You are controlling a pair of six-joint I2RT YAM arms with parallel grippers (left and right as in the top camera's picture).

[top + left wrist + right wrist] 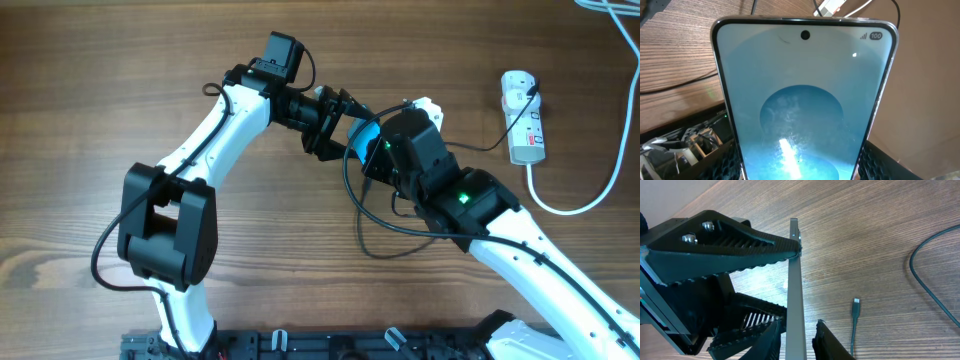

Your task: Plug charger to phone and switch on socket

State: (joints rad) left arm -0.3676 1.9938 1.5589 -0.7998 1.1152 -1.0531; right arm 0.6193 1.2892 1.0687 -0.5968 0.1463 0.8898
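The phone [362, 135], with a cyan screen, is held off the table between both arms. My left gripper [330, 120] is shut on it; in the left wrist view the phone's screen [800, 100] fills the frame, and the gripper's [800, 172] pads press its two long edges. In the right wrist view the phone [794, 280] shows edge-on. My right gripper [797, 330] straddles its thin edge, with a small gap at the right finger. The charger's small dark plug [855, 305] lies loose on the table. Its black cable [375, 225] curls under the right arm. The white socket [523, 115] lies at the far right.
The socket's thick white cord [590, 200] loops along the right edge of the wooden table [120, 80]. A black plug sits in the socket's top outlet [530, 95]. The right arm [470, 200] covers part of the charger cable.
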